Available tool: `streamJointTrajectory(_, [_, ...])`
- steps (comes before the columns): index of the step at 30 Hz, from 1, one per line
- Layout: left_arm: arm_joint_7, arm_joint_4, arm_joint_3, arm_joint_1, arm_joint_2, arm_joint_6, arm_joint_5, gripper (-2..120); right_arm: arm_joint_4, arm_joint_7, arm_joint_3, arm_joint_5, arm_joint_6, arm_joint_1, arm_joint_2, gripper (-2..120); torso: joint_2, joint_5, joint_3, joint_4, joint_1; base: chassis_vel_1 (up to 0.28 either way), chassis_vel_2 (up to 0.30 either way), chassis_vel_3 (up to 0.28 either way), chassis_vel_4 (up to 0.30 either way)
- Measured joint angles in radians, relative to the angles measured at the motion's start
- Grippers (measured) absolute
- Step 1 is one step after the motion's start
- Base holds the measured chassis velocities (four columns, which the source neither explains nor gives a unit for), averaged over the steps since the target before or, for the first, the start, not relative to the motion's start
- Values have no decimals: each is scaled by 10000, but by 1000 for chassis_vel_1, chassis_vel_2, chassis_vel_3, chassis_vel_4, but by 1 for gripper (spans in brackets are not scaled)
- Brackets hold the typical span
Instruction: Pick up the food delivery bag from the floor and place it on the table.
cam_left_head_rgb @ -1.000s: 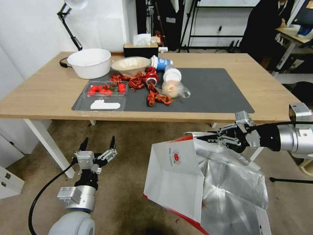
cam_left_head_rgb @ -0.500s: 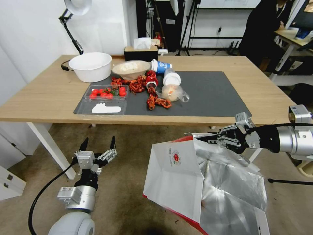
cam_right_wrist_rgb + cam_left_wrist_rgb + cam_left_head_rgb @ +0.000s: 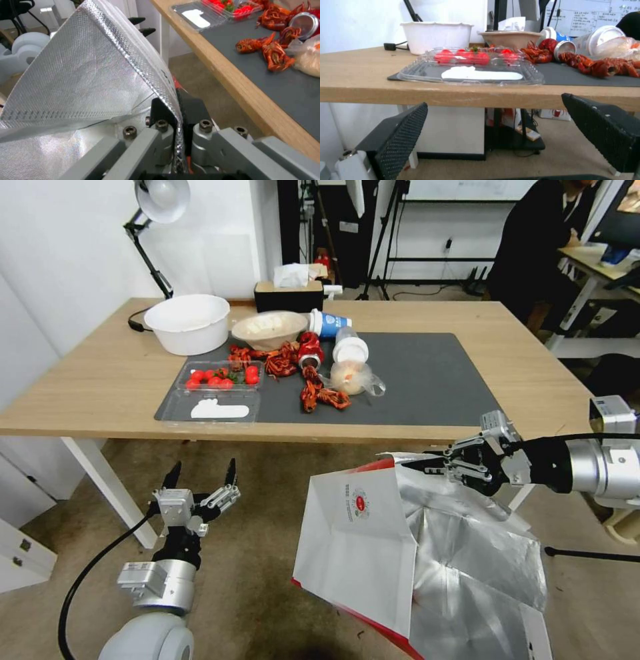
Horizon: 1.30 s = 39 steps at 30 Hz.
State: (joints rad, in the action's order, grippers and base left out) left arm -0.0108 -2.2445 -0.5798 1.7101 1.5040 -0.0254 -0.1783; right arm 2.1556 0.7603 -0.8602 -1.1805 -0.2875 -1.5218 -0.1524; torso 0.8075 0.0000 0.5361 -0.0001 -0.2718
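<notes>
The food delivery bag, white with a round red logo and a silver foil lining, hangs open in front of the table's front edge. Its lower part runs out of the head view. My right gripper is shut on the bag's top rim, just below the edge of the table. In the right wrist view the foil rim is pinched between the right gripper fingers. My left gripper is open and empty, at about table height near a white table leg. In the left wrist view the left gripper faces the table.
On the dark mat lie crayfish, a clear box of tomatoes, a clear plastic bag of food, a blue cup and a beige bowl. A white bowl, tissue box and lamp stand behind.
The table and room have slid down in the head picture, so the camera has moved. Both grippers and the bag keep their places in the picture; the bag's rim now sits closer under the table edge.
</notes>
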Motion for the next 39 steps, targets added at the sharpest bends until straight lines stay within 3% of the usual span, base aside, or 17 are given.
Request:
streamJointTrajectory(8, [0, -21, -18, 5, 7, -3, 2, 100, -21, 27, -3, 0, 2, 6, 9, 0, 414, 0, 236, 0, -177, 0, 0, 0, 0])
streamJointTrajectory(20, [0, -23, -20, 2, 11, -3, 2, 100, -30, 34, -3, 0, 11, 8, 7, 0, 715, 0, 409, 0, -305, 0, 0, 0, 0])
streamJointTrajectory(39, [0, 47, -12, -31, 12, -7, 1, 100, -67, 46, -1, 7, 36, 10, 11, 0, 1828, 0, 1035, 0, -791, 0, 0, 0, 0])
